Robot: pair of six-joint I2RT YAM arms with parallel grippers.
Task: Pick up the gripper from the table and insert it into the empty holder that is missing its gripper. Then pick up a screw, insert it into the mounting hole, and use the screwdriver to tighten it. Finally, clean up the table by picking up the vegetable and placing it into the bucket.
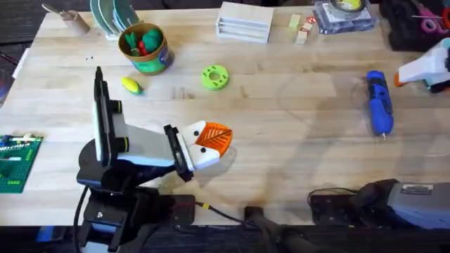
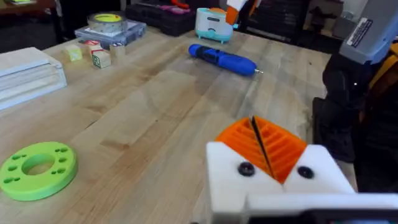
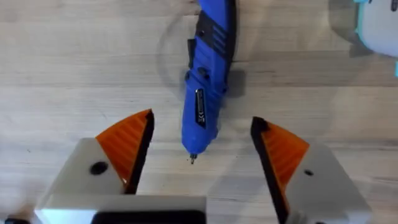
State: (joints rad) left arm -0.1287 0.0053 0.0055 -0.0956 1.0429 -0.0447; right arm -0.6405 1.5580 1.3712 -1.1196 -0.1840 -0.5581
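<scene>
My left gripper (image 1: pixel 214 138) (image 2: pixel 264 148) hovers low over the front left of the table, its orange ribbed pads pressed together with nothing between them. The blue screwdriver (image 1: pixel 378 102) (image 2: pixel 222 59) (image 3: pixel 207 74) lies at the right, its bit toward the front edge. My right gripper (image 3: pixel 202 122) is open above the bit end, one finger on each side. The yellow vegetable (image 1: pixel 131 86) lies in front of the green bucket (image 1: pixel 145 48), which holds red and green toys. A white claw mount (image 1: pixel 422 69) with an orange tip pokes in at the right edge. The loose gripper and the screw are out of view.
A flat green ring disc (image 1: pixel 214 77) (image 2: pixel 37 169) lies mid-table. Along the back stand a plate rack (image 1: pixel 112 15), a white box (image 1: pixel 245 21), small blocks (image 1: pixel 302 29), a clear tape case (image 1: pixel 344 14) and a black case (image 1: pixel 415 24). A green baseplate (image 1: pixel 17 163) sits front left.
</scene>
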